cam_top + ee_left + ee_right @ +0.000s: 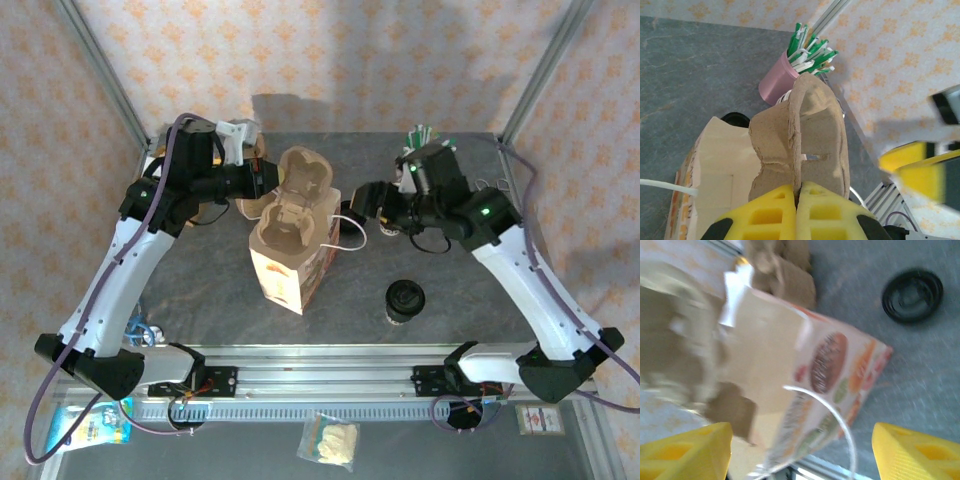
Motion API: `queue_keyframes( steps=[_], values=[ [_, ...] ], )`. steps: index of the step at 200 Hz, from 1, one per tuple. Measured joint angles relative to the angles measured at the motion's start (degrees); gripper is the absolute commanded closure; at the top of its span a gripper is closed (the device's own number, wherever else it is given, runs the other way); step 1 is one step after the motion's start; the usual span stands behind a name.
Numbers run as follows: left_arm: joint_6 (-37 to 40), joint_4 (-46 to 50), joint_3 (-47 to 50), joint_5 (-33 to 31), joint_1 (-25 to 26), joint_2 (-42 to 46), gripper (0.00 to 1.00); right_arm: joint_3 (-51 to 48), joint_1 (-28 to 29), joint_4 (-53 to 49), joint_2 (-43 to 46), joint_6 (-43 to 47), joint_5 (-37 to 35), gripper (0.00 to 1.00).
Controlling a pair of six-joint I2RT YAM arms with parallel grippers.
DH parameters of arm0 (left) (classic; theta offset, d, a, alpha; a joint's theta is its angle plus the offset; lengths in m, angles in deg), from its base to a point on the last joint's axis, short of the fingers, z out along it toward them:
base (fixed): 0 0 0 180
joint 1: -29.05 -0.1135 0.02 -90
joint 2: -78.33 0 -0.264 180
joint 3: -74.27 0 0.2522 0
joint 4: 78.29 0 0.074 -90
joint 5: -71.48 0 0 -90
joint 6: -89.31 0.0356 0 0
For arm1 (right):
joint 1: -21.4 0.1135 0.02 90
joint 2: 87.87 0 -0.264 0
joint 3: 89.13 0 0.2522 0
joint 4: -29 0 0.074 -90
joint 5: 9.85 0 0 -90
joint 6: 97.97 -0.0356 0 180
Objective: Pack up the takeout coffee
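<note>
On the side of the paper bag (840, 365), coloured printed pictures: one brown and round, others orange and green. Lettering too blurred for reading.

For the takeout coffee (405, 301): standing upright on the table (200, 300), long axis vertical, black lid facing up to the top camera. Placed at about 4 o'clock from the bag and apart from it. From the right wrist, seen as a black ring at 2 o'clock.

For the left gripper (797, 192): pressed together, pinching the edge of the brown pulp tray (805, 135) over the open top of the bag.

For the right gripper (800, 445): spread wide, with the white handle loop (840, 425) of the bag in the gap between the fingers.

Beyond the tray, at 12 o'clock in the left wrist view, a pink cup (776, 82) of green-and-white straws.
</note>
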Motion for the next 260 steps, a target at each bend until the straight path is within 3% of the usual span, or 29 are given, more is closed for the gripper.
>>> queue_keyframes(
  steps=[52, 136, 194, 260],
  values=[
    [1.60, 1.40, 1.49, -0.39, 1.40, -0.39, 1.00, 11.65, 0.00, 2.27, -4.66, -0.17, -0.83, 0.34],
    [1.46, 1.99, 5.70, -0.87, 1.51, -1.09, 1.00, 9.53, 0.00, -0.02, -10.78, 5.38, -3.82, 0.48],
    [-0.07, 1.75, 6.99, -1.01, 1.51, -1.53, 1.00, 10.84, 1.42, 0.37, -11.69, 10.21, -4.72, 0.49],
    [-0.31, 1.92, 7.52, -1.05, 1.51, -3.13, 1.00, 16.11, 2.56, -0.48, -19.15, 11.37, -7.61, 0.52]
  ],
)
